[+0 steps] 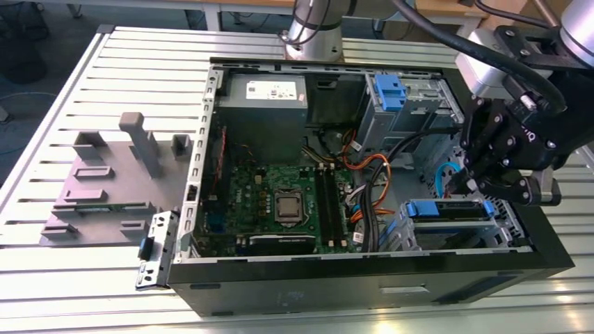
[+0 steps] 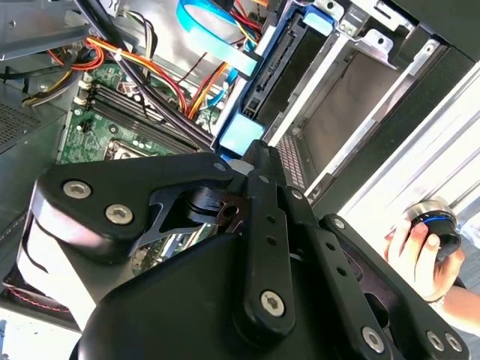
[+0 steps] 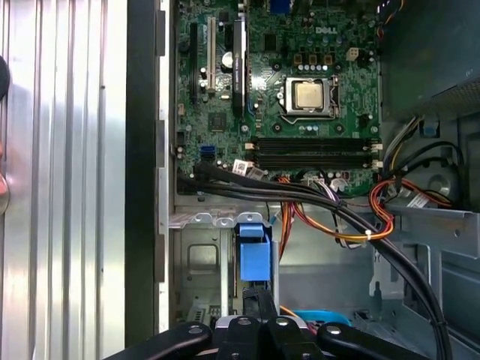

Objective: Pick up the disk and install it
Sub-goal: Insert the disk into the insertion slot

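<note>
— End effector [image 1: 496, 188] first: where do we see it?

— We see it hanging inside the open computer case [image 1: 371, 278], at the corner farthest from the case's power supply box [image 1: 264, 97]. It is shut, but whether it is clamped on something thin, we cannot tell; its black linkage blocks the tips in both wrist views.

— And around the case?

— The case lies on its side on a ribbed metal surface [image 1: 111, 69]. A grey moulded fixture [image 1: 111, 181] rests on that surface just outside the case wall. Inside the case, we make out the green motherboard [image 1: 278, 195] in the middle.

— Where is the disk?

— The disk [image 1: 446, 211] sits in the grey drive bay [image 1: 408, 240] in that same corner of the case, its blue carrier facing the motherboard. In the first wrist view the end effector [image 3: 259, 330] is right at the carrier's blue tab [image 3: 251, 251]. Orange cables [image 3: 360, 225] run just beside the bay.

— Anything smaller?

— Outside the case, in the second wrist view, a person's hand [image 2: 416, 251] grips a round knob [image 2: 435, 217].
</note>
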{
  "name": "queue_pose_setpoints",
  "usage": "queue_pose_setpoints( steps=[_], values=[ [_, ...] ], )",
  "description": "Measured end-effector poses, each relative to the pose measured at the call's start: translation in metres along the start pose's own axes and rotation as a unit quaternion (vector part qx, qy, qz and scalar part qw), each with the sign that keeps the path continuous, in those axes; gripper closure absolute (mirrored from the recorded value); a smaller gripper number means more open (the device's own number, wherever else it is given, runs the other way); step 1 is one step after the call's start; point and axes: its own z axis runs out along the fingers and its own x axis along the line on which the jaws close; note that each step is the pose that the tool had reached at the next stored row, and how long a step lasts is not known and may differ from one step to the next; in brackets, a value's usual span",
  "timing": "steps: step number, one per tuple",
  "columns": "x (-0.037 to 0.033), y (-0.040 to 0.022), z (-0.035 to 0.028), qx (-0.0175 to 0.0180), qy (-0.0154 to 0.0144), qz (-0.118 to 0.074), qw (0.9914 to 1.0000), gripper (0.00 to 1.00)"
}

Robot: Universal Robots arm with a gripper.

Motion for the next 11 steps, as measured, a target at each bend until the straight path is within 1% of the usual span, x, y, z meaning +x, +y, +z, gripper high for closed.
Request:
queue_pose_setpoints(
  steps=[11],
  values=[
    [-0.0010,-0.0076,0.0038,-0.0005,0.0000,0.000,1.00000,0.89]
  ],
)
